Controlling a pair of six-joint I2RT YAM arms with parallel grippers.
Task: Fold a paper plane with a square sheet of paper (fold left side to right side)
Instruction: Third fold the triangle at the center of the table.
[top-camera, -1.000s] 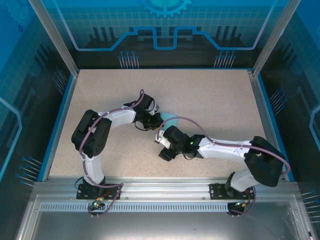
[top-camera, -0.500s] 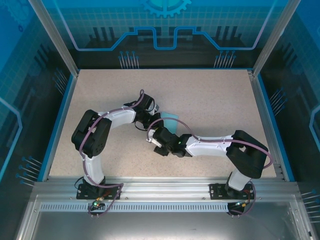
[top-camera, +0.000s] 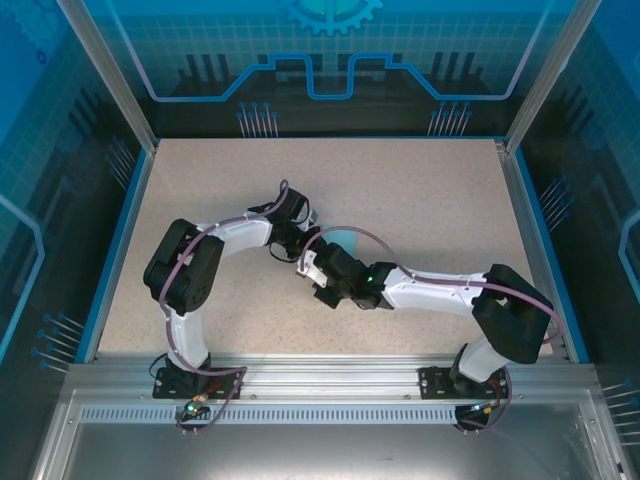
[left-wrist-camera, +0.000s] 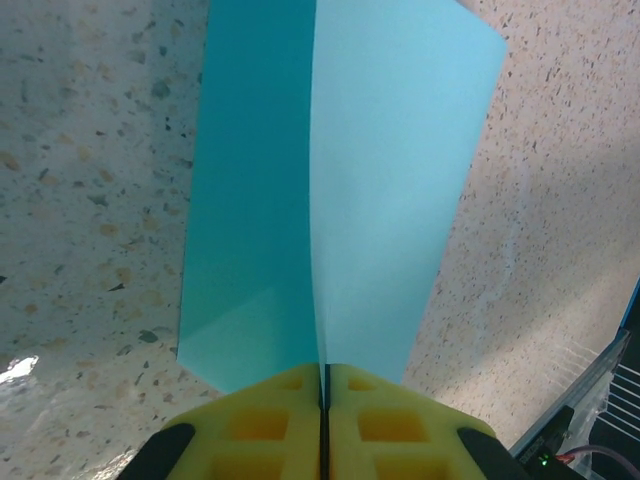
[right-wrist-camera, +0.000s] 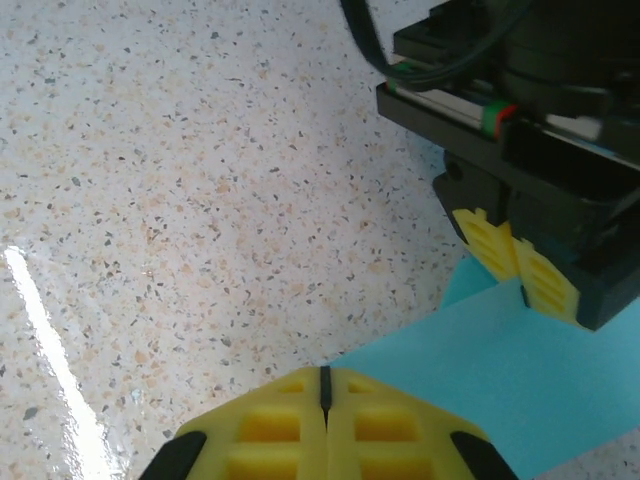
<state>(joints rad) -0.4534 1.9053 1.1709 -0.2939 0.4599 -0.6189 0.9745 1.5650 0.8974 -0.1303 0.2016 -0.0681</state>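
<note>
The speckled table (top-camera: 420, 190) carries both arms, which meet at its centre. The right arm (top-camera: 440, 290) has swung in from the near right over the last second, bringing its wrist up close beside the left arm (top-camera: 230, 235), which has stayed put.

Between them sits the square sheet of paper (left-wrist-camera: 330, 200), turquoise, with one half flat on the table and the other lifted along a central crease.

The left end effector (left-wrist-camera: 323, 375) is pinching the near end of that raised edge. The right end effector (right-wrist-camera: 323, 380) has its yellow pads pressed together right at the sheet's border; I cannot tell whether any paper is caught between them.

That approach probably means the right arm is arriving to help lay the lifted half over and press the fold.
</note>
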